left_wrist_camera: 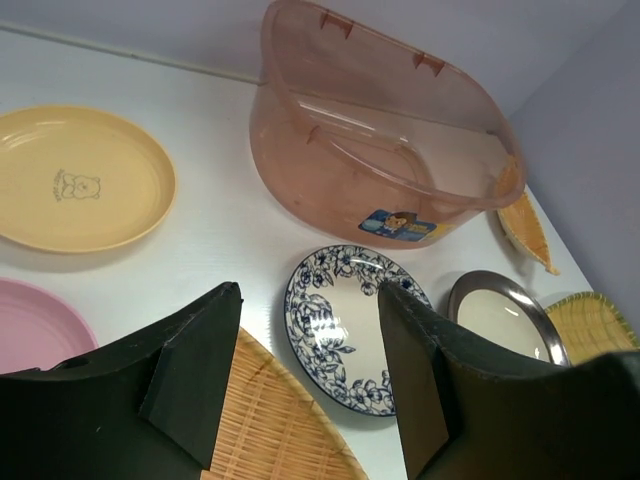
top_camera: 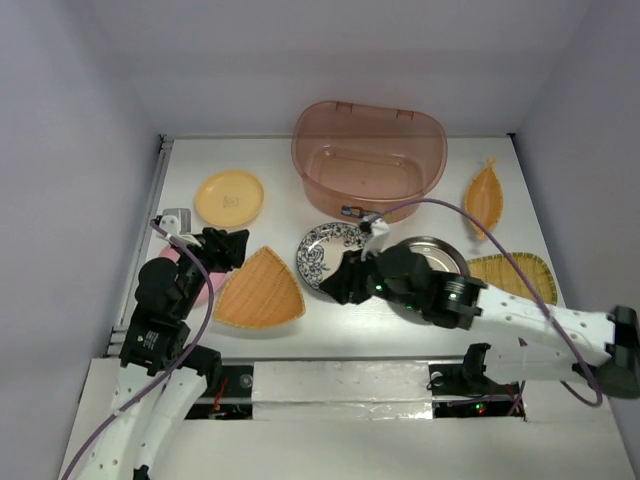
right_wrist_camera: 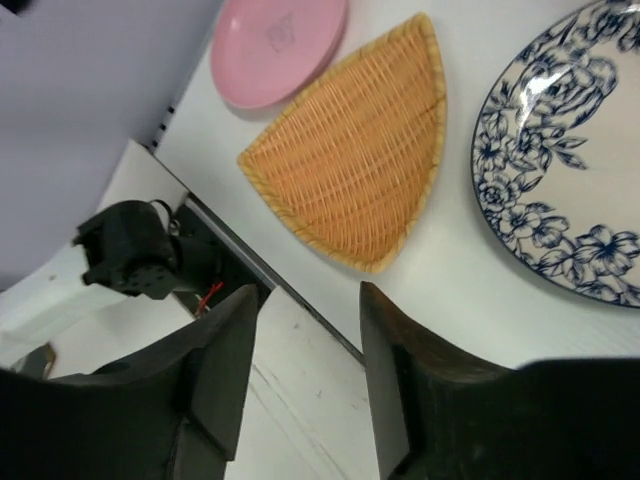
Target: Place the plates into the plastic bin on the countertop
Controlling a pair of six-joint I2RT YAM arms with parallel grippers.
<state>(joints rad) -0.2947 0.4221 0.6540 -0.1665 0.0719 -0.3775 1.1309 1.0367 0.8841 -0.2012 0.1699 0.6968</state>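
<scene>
The reddish-brown plastic bin (top_camera: 368,160) stands empty at the back of the white countertop (top_camera: 270,165). Around it lie a yellow-orange plate (top_camera: 229,197), orange woven triangle (top_camera: 260,290), blue-white floral plate (top_camera: 322,252), metal plate (top_camera: 440,252), orange leaf plate (top_camera: 484,197) and yellow woven rectangle (top_camera: 520,272). The pink plate (top_camera: 208,288) is mostly hidden under my left arm. My left gripper (top_camera: 228,248) is open and empty above the triangle's far corner (left_wrist_camera: 270,420). My right gripper (top_camera: 345,280) is open and empty, over the floral plate (right_wrist_camera: 560,160).
Pale walls close in the counter on the left, back and right. A small grey camera mount sits on my left gripper. The arm bases and a taped front ledge (top_camera: 340,380) run along the near edge. A purple cable (top_camera: 470,215) arcs over the metal plate.
</scene>
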